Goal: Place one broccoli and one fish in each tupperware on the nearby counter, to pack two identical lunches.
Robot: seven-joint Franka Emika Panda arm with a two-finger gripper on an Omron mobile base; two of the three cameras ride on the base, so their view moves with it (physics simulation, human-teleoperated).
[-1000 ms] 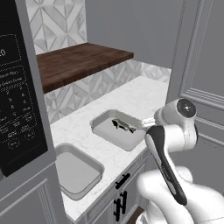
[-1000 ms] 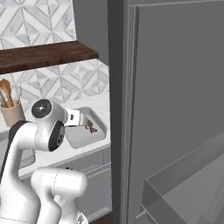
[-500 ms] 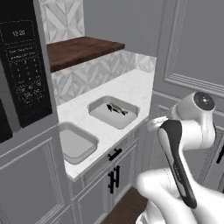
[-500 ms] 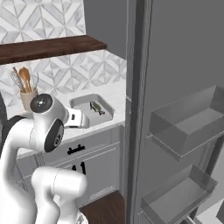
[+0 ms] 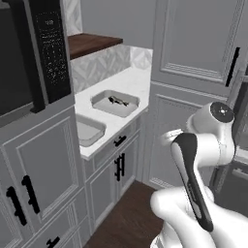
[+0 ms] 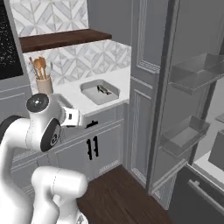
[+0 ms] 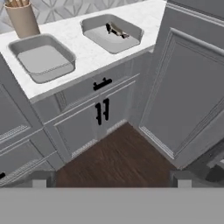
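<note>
Two grey trays are seen on the white counter (image 7: pixel 89 54). The far tray (image 7: pixel 114 35), nearer the tall cabinet (image 7: pixel 188 83), has a small dark fish (image 7: pixel 115 30) lying in it near its back wall; the fish is too small for details to be made out. In the left base view it shows as a dark sliver (image 5: pixel 118 101) in that tray (image 5: pixel 115 103), and likewise in the right base view (image 6: pixel 103 89). The near tray (image 7: pixel 42 58) looks bare inside, and in the left base view it is partly cut off by the cabinet front (image 5: pixel 87 131). A beige pot of wooden utensils (image 7: pixel 22 18) stands just behind the near tray, cropped at the top edge in the hand view.

The gripper (image 7: pixel 111 178) is held well apart from the counter, above the dark wooden floor (image 7: pixel 118 159) in front of the lower cupboards; its two fingertips stand wide apart with nothing between them. In the left base view a black microwave (image 5: pixel 29 58) blocks part of the wall, and a brown shelf (image 5: pixel 92 43) runs behind it.
</note>
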